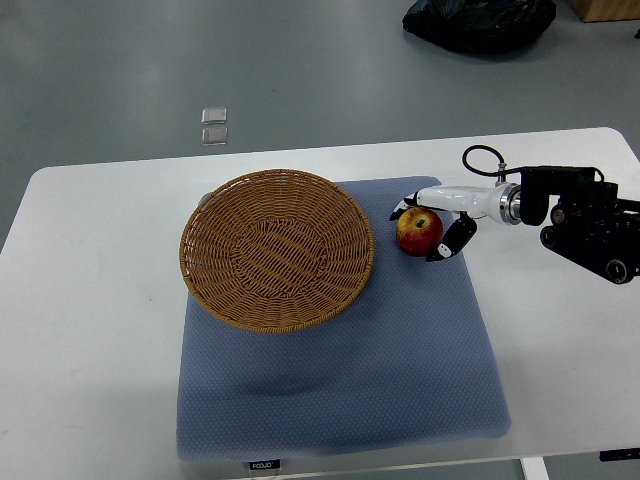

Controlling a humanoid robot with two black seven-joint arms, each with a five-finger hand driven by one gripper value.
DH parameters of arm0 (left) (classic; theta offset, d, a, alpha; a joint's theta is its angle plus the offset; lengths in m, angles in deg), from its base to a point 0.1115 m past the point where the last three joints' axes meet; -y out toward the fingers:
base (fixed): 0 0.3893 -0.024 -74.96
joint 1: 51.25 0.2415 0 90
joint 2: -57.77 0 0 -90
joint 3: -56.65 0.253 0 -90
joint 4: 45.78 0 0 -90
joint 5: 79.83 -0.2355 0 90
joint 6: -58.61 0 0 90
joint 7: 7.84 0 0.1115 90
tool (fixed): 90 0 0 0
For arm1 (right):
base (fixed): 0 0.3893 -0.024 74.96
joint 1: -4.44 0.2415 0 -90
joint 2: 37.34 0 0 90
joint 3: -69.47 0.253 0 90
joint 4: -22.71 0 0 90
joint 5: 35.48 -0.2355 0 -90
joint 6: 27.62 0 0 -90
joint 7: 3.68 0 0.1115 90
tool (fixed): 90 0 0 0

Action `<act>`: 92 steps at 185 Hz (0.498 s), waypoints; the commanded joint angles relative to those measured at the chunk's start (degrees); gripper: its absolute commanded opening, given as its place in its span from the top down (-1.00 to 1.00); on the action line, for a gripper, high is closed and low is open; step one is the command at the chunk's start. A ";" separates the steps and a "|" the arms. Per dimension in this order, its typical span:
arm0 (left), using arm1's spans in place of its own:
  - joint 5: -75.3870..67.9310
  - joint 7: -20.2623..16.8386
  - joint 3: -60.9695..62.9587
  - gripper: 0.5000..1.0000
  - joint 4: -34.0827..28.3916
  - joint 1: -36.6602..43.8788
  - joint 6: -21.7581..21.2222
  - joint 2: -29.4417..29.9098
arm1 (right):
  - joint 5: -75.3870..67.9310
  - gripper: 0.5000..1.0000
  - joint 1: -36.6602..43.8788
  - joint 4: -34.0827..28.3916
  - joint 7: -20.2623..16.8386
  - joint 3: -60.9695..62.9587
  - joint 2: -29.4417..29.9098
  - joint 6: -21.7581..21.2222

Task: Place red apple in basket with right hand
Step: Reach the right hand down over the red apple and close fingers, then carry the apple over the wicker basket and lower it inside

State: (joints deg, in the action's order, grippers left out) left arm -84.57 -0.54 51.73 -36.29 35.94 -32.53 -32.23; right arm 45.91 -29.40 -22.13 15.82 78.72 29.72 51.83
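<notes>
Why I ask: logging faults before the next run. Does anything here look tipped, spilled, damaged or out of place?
Nothing stands out. The basket sits upright and empty on the blue mat, the red apple looks whole beside it, and the right hand is around the apple.

Small tag (262, 464) on mat (340, 400) — unreadable

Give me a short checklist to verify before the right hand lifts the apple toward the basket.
1. Fingers around fruit: the right hand has fingers curled on both sides of the round red apple: ok.
2. Firm grip: contact pressure not visible: cannot tell.
3. Apple lifted: it seems to rest on the blue-grey padded mat: not ok yet.
4. Target free: the round woven wicker basket holds nothing: ok.
5. Path: no object between apple and basket rim: ok.
6. Left arm: not in view, so no obstruction seen: ok.
</notes>
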 commanded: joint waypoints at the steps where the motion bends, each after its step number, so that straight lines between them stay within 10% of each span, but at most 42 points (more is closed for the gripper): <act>1: 0.00 0.00 0.00 -1.00 0.00 0.00 0.00 0.00 | 0.00 0.41 0.17 0.10 0.01 -0.02 0.08 0.27; 92: 0.00 0.00 0.00 -1.00 0.09 0.00 0.09 0.00 | -1.58 0.59 12.21 -1.66 2.91 1.30 0.17 0.98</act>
State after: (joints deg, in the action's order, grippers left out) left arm -84.57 -0.54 51.72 -36.33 35.94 -32.48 -32.23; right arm 44.68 -20.41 -22.65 17.38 79.97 29.25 53.21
